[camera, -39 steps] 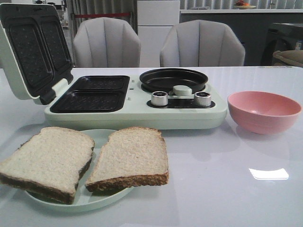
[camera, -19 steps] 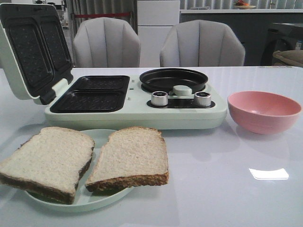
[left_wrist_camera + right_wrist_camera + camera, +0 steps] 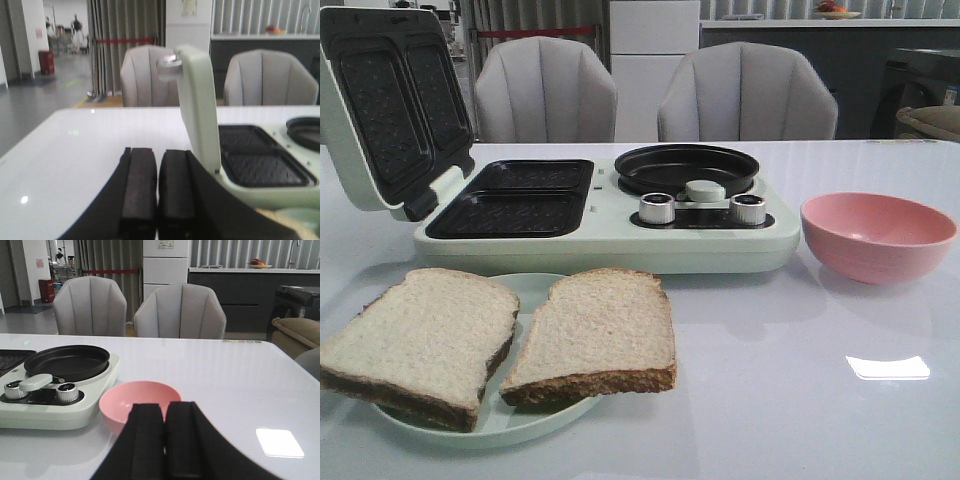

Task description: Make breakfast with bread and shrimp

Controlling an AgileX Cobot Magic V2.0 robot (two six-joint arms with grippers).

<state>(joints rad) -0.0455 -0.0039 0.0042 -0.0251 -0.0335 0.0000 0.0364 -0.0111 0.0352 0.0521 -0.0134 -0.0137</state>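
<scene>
While nearest on the bench (image 3: 800, 420), two bread (image 3: 595, 335) slices side by side on a pale green plate (image 3: 510, 425). Beyond, breakfast maker (image 3: 610, 225) with lid (image 3: 390, 110) raised; pink bowl (image 3: 877, 235) just beside. Left pincer (image 3: 157, 187) and right pincer (image 3: 164, 440) both pressed narrow, holding nothing. Shrimp unseen.

beige bread (image 3: 590, 335), pink bowl (image 3: 877, 236), black pincers
</scene>
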